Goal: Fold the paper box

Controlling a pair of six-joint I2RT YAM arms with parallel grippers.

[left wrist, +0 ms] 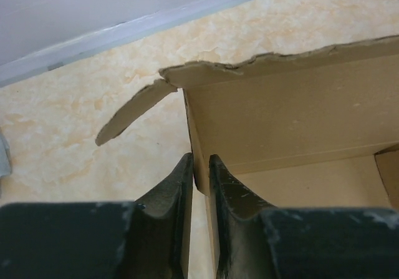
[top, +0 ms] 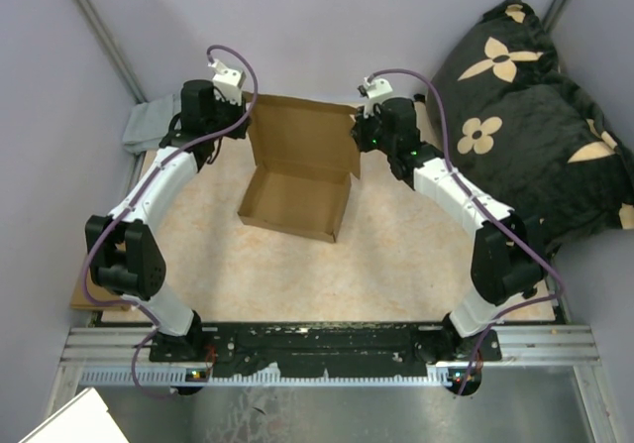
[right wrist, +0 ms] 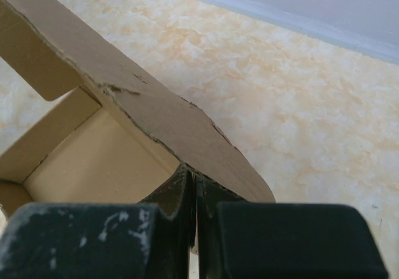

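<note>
Black left fingers (left wrist: 171,198) fill the bottom of the left wrist view, drawn nearly together, with the left edge of the box's lid wedged edge-on between their tips. It reads as a pinch on the lid's corner. Beyond the tips and off to their left, a loose ear flap (left wrist: 128,113) curls out over the table (left wrist: 81,67); to their right the open tray drops away. Over on the other wrist, the right fingers (right wrist: 174,198) are pressed tight together with nothing between them, and their tips sit right up against the underside edge of a rounded flap (right wrist: 187,123) that slants up and away to their left. From above, the box (top: 297,200) sits mid-table between the two arms with its long axis running across from one set of fingers to the other, a little skewed. Its lid (top: 302,131) stands up along the far side, and each arm is parked at its own far corner, left fingers (top: 233,116) and right fingers (top: 369,131). So here's what the next move hangs on, by my reading: both sets of fingers are at the upper corners of the standing lid, with the tray lying on their near side, towards the bases. Neither arm is nearer overall, each owns one end. Tucking the ears inward means sweeping along that long axis towards each other, and the left ear lies outside the left fingers, so it may get missed.
</note>
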